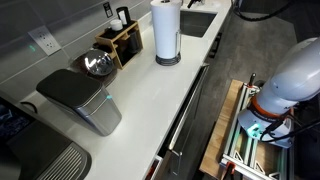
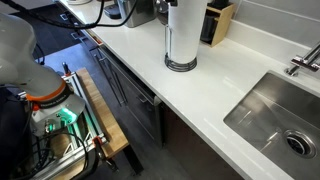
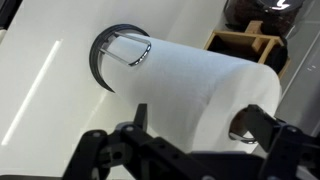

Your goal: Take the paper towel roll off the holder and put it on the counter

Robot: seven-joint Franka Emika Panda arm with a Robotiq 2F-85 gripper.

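Observation:
The paper towel roll (image 1: 165, 30) stands upright on the holder, whose round dark-rimmed base (image 1: 167, 61) rests on the white counter (image 1: 150, 100). Both also show in an exterior view, the roll (image 2: 182, 30) above the base (image 2: 181, 66). In the wrist view the roll (image 3: 200, 75) fills the middle, with the holder's dark rim (image 3: 100, 62) and a wire rod (image 3: 135, 50) at its far end. My gripper (image 3: 197, 122) is open, with one finger beside the roll and the other in front of the core hole at its top. I cannot tell whether the fingers touch it.
A wooden box with dark bottles (image 1: 125, 42) stands behind the roll and also shows in the wrist view (image 3: 250, 40). A metal bowl (image 1: 97, 64) and a grey bin (image 1: 82, 100) sit further along the counter. The inset sink (image 2: 280, 120) lies on the roll's other side.

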